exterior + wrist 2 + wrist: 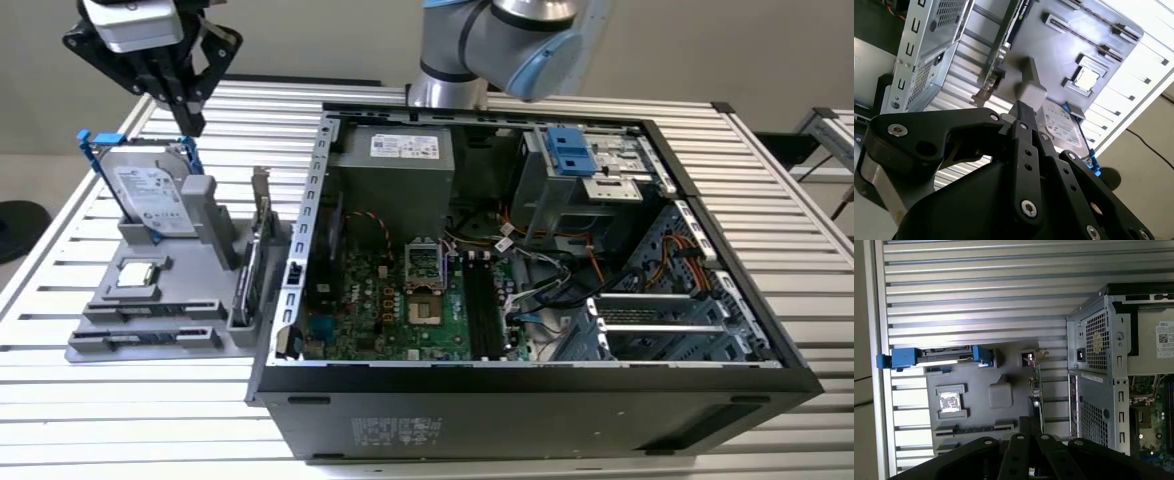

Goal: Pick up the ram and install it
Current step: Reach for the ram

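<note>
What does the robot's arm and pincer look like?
The arm is round and silvery grey, with a light blue cap on its joint. The pincer is black with a pale grey block above it; the second wrist view shows chunky black bars dotted with small silver screws.

We see a slatted metal table (767, 190) carrying two things directly on its ribs. An open black computer case (534, 415) sits toward the exterior view's right. A grey parts holder (200, 300) lies flat just beside it, on the exterior view's left.
</note>
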`<state>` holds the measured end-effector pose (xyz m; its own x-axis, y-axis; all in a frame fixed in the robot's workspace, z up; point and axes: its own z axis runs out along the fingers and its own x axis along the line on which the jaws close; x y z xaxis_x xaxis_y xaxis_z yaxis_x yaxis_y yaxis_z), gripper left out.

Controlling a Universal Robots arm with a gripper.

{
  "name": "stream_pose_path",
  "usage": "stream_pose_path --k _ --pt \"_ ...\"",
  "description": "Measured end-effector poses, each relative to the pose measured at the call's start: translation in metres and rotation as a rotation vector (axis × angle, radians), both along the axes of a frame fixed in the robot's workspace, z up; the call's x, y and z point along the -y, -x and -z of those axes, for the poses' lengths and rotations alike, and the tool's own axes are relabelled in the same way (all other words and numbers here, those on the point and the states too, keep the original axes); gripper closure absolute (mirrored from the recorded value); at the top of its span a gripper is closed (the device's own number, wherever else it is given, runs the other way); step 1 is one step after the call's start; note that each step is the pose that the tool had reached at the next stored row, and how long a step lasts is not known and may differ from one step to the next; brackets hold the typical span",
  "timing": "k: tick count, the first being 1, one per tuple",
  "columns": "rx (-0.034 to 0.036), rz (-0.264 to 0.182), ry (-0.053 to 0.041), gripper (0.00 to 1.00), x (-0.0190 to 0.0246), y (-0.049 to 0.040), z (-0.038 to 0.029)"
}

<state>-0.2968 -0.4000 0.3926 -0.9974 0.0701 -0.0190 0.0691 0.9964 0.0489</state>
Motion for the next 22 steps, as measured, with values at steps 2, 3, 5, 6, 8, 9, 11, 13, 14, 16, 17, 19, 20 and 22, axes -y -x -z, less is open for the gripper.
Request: stream_pose_path --k 2,3,5,6,8,9,11,13,14,16,17,19,20,22 --pt "0.0000 0.000 0.0000 1.00 0.0000 0.0033 0.0000" --pt "0.0000 0.000 0.0000 1.00 0.0000 0.0047 0.0000" --pt "0.0000 0.000 0.0000 1.00 0.0000 0.0078 0.0000" --pt "0.0000 0.000 0.0000 1.00 0.0000 0.0094 0.0000" --pt "-0.0001 0.000 0.0000 1.00 0.0000 0.0122 0.0000" --pt "-0.0001 0.000 0.0000 1.00 0.0000 0.0135 0.0000" --pt "-0.0001 0.000 0.0000 1.00 0.0000 0.0157 0.0000" --pt "0.0000 0.000 0.0000 1.00 0.0000 0.0181 0.0000" --pt "-0.0001 0.000 0.0000 1.00 0.0000 0.0192 0.0000" --pt "-0.0001 0.000 0.0000 1.00 0.0001 0.0213 0.0000" --pt "-0.0001 0.000 0.0000 1.00 0.0001 0.0224 0.0000" --pt "0.0000 0.000 -0.0001 1.00 0.0001 0.0245 0.0000" --pt "-0.0001 0.000 0.0000 1.00 0.0001 0.0256 0.0000" --pt "0.0000 0.000 -0.0001 1.00 0.0002 0.0277 0.0000"
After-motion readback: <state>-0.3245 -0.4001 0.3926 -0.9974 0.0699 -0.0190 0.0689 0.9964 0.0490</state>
